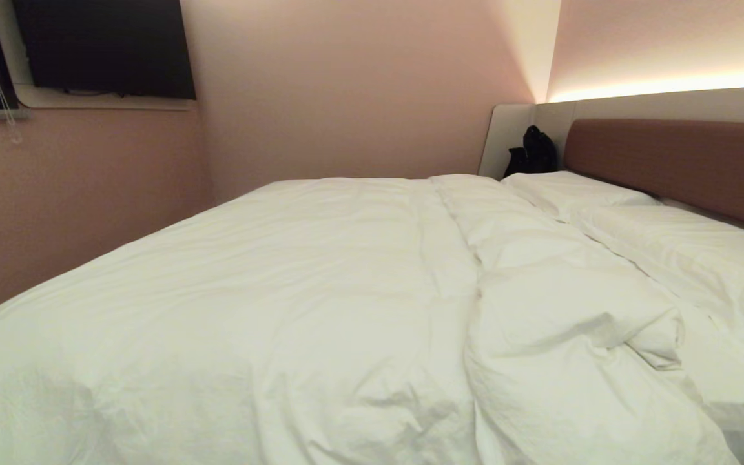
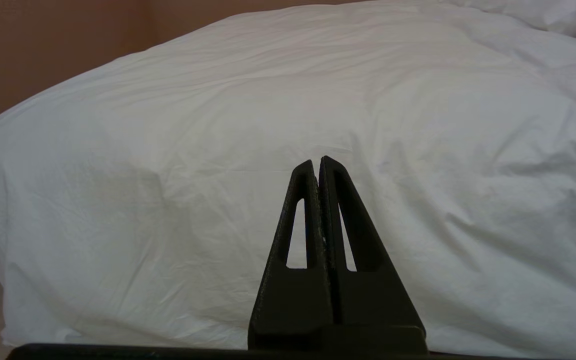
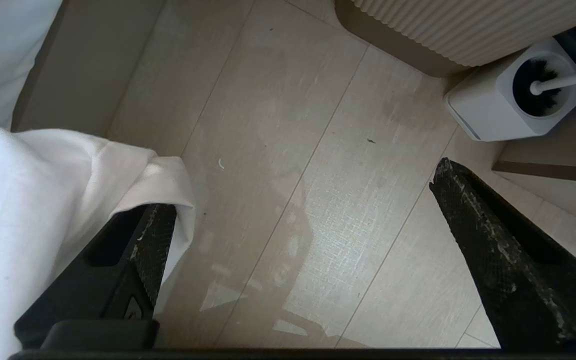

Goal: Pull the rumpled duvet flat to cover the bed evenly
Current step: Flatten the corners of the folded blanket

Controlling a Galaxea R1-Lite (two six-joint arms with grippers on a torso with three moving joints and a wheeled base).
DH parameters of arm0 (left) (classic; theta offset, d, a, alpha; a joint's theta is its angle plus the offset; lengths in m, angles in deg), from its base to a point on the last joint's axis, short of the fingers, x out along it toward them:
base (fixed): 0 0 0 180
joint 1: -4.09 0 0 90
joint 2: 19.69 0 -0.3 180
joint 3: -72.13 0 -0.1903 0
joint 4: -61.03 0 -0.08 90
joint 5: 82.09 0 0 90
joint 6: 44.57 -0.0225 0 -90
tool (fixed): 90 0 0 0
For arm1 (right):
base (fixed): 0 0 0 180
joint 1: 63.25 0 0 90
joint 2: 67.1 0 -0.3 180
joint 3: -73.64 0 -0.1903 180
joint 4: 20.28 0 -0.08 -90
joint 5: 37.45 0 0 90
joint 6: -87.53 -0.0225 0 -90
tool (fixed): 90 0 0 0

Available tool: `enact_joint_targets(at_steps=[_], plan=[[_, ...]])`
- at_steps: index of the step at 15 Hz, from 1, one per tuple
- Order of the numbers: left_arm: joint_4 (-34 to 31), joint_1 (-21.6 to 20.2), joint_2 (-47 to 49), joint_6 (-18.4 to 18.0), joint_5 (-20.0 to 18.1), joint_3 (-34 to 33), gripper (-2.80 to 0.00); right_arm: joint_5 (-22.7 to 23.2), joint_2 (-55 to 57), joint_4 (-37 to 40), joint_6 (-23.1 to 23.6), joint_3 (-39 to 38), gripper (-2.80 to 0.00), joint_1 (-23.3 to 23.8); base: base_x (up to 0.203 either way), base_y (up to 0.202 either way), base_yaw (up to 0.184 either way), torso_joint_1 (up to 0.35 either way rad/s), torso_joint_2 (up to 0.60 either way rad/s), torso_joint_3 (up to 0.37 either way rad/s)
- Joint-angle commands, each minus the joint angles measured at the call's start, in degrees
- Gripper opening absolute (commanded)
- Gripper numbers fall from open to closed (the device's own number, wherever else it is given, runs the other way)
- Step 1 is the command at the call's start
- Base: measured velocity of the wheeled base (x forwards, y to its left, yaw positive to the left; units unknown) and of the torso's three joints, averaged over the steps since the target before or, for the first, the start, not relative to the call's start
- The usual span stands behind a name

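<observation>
Reach step: right gripper (image 3: 313,200) jaws fully spread, holding nothing, duvet (image 3: 43,200) corner draped at 9 o'clock; next, close on that corner.

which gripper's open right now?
The right gripper: its fingers stand wide apart above the floor, beside a hanging duvet corner. The left gripper is shut, fingertips touching.

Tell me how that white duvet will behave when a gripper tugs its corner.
The duvet looks puffy and creased, so it probably bunches rather than sliding as one sheet. Its corner droops limply over one finger of the open right gripper, suggesting floppy cloth. Its bulk may drag.
</observation>
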Motion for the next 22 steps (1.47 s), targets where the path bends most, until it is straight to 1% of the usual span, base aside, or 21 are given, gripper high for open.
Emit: enact_joint_targets(at_steps=[1, 9, 15, 16, 17, 18, 21, 22], plan=[[0.0, 0.0, 0.0, 0.0, 0.0, 0.0, -2.8, 0.8, 1.3, -0.9, 0.5, 0.1, 0.0, -0.5, 0.0, 0.0, 0.0, 0.0, 0.0, 0.0], [0.0, 0.0, 0.0, 0.0, 0.0, 0.0, -2.8, 0.9, 1.0, -0.9, 0.5, 0.0, 0.0, -2.2, 0.0, 0.0, 0.0, 0.0, 0.0, 0.0], [0.0, 0.0, 0.0, 0.0, 0.0, 0.0, -2.8, 0.5, 1.5, -0.7, 0.0, 0.0, 0.0, -3.7, 0.0, 0.0, 0.0, 0.0, 0.0, 0.0], [0.0, 0.0, 0.0, 0.0, 0.0, 0.0, -2.8, 0.4, 1.3, -0.4, -0.7, 0.0, 0.0, -4.5, 0.0, 0.0, 0.0, 0.0, 0.0, 0.0], [0.0, 0.0, 0.0, 0.0, 0.0, 0.0, -2.8, 0.3, 1.1, -0.1, -1.6, 0.0, -2.11, -5.3, 0.0, 0.0, 0.0, 0.0, 0.0, 0.0], [0.0, 0.0, 0.0, 0.0, 0.0, 0.0, -2.8, 0.3, 1.1, -0.1, -2.3, 0.0, -2.8, -6.6, 0.0, 0.0, 0.0, 0.0, 0.0, 0.0], [0.0, 0.0, 0.0, 0.0, 0.0, 0.0, -2.8, 0.3, 1.2, -0.1, -4.4, 0.0, -2.8, -9.8, 0.0, 0.0, 0.0, 0.0, 0.0, 0.0], [0.0, 0.0, 0.0, 0.0, 0.0, 0.0, -2.8, 0.3, 1.5, -0.1, -5.7, 0.0, -2.8, -11.7, 0.0, 0.0, 0.0, 0.0, 0.0, 0.0]])
